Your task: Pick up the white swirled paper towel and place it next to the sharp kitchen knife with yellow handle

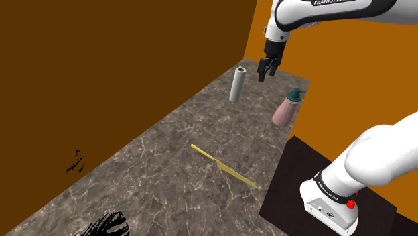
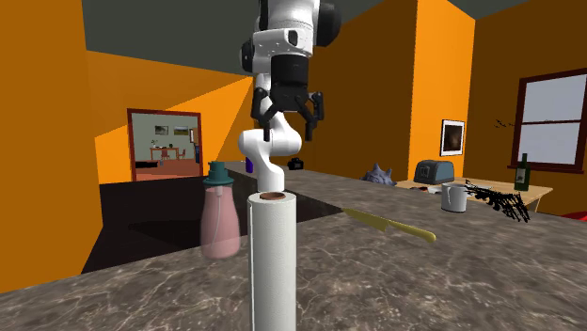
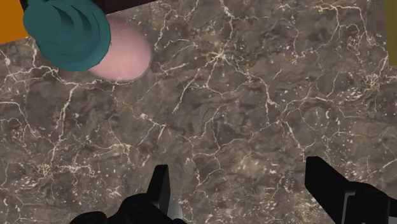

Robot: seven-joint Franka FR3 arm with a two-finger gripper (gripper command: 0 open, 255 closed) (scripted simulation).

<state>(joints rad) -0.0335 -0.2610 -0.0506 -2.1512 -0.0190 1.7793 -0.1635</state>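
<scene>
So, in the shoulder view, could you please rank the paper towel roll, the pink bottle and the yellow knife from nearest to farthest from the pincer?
1. Paper towel roll, just left of the pincer in that view.
2. Pink bottle, lower, at the counter's edge.
3. Yellow knife, mid-counter.

The paper towel [image 2: 273,268] has its base cropped in the second exterior view.

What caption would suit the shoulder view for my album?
Open black gripper hovers above a marbled counter, near an upright paper towel roll, with a pink bottle and yellow knife nearby.
</scene>
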